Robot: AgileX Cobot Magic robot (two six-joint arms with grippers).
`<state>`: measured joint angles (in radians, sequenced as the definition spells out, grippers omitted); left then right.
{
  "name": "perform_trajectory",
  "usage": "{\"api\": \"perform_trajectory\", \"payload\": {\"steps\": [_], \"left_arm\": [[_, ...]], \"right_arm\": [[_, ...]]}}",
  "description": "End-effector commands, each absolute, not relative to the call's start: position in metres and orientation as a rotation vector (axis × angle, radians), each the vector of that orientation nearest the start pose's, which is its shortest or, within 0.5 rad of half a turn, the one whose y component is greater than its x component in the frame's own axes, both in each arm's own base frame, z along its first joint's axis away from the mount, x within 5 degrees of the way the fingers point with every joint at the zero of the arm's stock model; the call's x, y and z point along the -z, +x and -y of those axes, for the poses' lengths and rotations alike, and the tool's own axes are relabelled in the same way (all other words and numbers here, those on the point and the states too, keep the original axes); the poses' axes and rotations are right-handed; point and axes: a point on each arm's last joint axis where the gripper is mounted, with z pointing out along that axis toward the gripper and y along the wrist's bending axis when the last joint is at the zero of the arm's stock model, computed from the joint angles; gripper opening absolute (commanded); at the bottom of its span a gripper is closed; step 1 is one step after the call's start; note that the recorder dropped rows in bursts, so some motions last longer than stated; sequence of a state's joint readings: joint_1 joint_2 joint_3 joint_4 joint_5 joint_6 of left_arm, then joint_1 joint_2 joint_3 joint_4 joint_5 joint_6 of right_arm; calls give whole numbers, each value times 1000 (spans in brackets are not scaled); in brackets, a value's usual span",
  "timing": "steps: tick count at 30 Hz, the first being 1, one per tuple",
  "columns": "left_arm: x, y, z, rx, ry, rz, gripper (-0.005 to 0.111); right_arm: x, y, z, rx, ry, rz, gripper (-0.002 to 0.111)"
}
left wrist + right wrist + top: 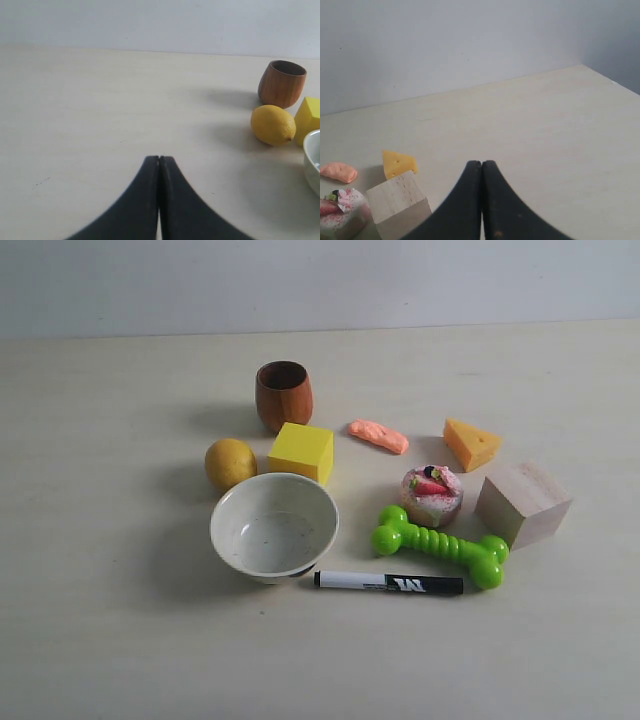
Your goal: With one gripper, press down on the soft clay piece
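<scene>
The soft clay piece [378, 435] is a salmon-orange lumpy strip lying flat on the table, between the yellow cube and the cheese wedge. It also shows far off in the right wrist view, the clay piece [339, 171] beyond the cupcake. Neither arm appears in the exterior view. My left gripper [159, 159] is shut with nothing in it, over bare table well away from the lemon [272, 125]. My right gripper [481, 163] is shut and empty too, beside the wooden block [397, 202], far from the clay.
Around the clay stand a wooden cup [283, 394], yellow cube [301, 451], lemon [230, 462], white bowl [273, 526], cheese wedge [470, 442], toy cupcake [431, 494], wooden block [522, 503], green bone toy [440, 545] and black marker [390, 582].
</scene>
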<state>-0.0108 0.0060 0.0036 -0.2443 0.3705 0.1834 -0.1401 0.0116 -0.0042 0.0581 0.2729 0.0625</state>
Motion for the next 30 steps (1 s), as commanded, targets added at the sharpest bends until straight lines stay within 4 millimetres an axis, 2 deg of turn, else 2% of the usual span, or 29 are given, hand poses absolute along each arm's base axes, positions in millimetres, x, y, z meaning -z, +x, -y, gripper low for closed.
{"api": "perform_trajectory", "payload": {"steps": [1, 7, 30], "left_arm": [[-181, 53, 8, 119, 25, -1837, 0], [-181, 53, 8, 119, 25, -1837, 0], [-181, 53, 8, 119, 25, -1837, 0]], "right_arm": [[-187, 54, 6, 21, 196, -1764, 0], [-183, 53, 6, 43, 172, -1813, 0], [-183, 53, 6, 39, 176, -1814, 0]]}}
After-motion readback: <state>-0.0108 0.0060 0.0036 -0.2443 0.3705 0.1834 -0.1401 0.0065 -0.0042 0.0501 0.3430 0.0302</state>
